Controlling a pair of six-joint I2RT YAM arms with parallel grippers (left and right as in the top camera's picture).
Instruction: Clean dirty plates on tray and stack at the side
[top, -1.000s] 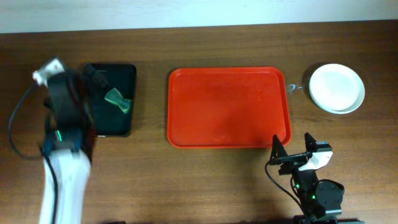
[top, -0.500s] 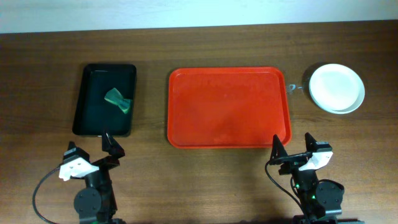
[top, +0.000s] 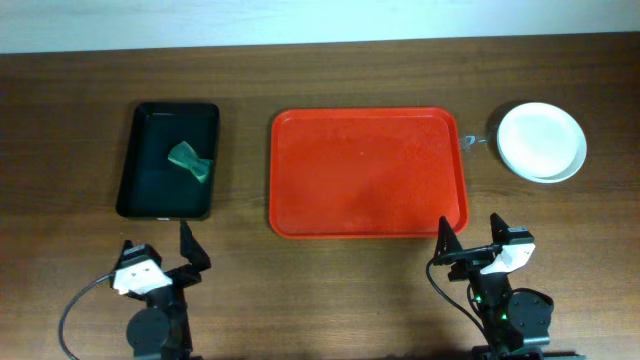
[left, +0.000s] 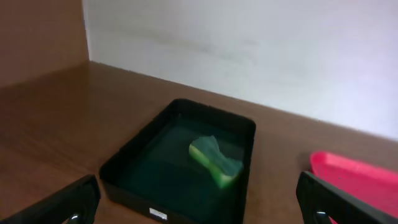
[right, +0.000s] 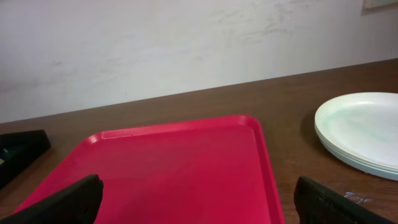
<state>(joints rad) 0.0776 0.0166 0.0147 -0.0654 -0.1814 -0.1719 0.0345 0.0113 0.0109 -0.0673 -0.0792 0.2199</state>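
Overhead, the left gripper (top: 157, 250) sits at the near left of the brown wooden table (top: 330, 290), its two dark fingers spread wide apart with nothing between them. The right gripper (top: 470, 240) sits at the near right, its fingers likewise spread and holding nothing.

Just beyond the left gripper lies a small black rectangular tray (top: 150, 190). A green sponge (top: 190, 162), pinched at the waist, rests near its middle. Just beyond the right gripper lies the large red rectangular plastic tray (top: 368, 172) with rounded corners and a raised rim, in the middle of the table.

The round shallow white plates (top: 541, 141) stand in a stack on the table to the right of the red tray, near its far right corner and apart from it. The right wrist view shows pale mint rims one upon another; how many I cannot tell. A white wall (right: 186, 43) rises behind the table's far edge.
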